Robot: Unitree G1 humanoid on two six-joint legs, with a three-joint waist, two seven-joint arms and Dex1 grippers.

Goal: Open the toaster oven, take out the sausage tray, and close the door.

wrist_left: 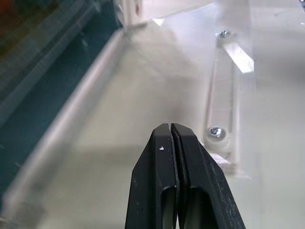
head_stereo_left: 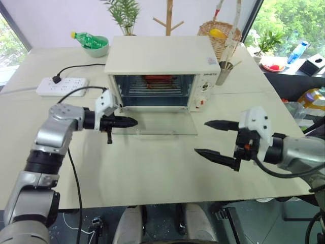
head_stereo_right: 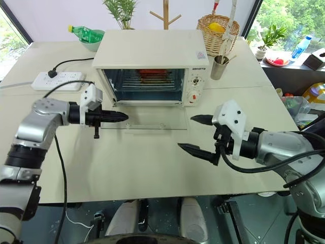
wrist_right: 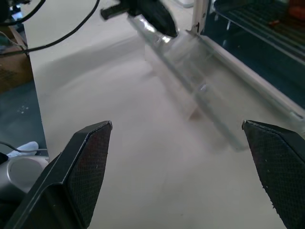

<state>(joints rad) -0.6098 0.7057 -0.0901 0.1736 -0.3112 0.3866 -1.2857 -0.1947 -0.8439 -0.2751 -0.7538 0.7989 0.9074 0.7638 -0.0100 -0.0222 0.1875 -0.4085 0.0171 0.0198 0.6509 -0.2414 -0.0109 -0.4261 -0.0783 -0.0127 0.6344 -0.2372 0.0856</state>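
power strip (head_stereo_left: 62, 85), wicker basket (head_stereo_left: 219, 36), metal cup (head_stereo_left: 224, 72)

I see the door (head_stereo_left: 155, 124) swung most of the way down, so the oven (head_stereo_left: 157, 71) mouth is unblocked. My left hand (head_stereo_left: 131, 122) sits over the door's left edge. Bare counter lies ahead of my right hand (head_stereo_left: 213, 138).

My left arm reaches forward with the elbow bent, its wrist turned so my left gripper (head_stereo_left: 133, 122) points level toward my right side. Its two black fingers (wrist_left: 164, 157) are pressed flat together with nothing between them. My right arm comes in from the right, forearm angled inward; my right gripper (head_stereo_left: 208, 138) points left, its fingers spread wide and empty.
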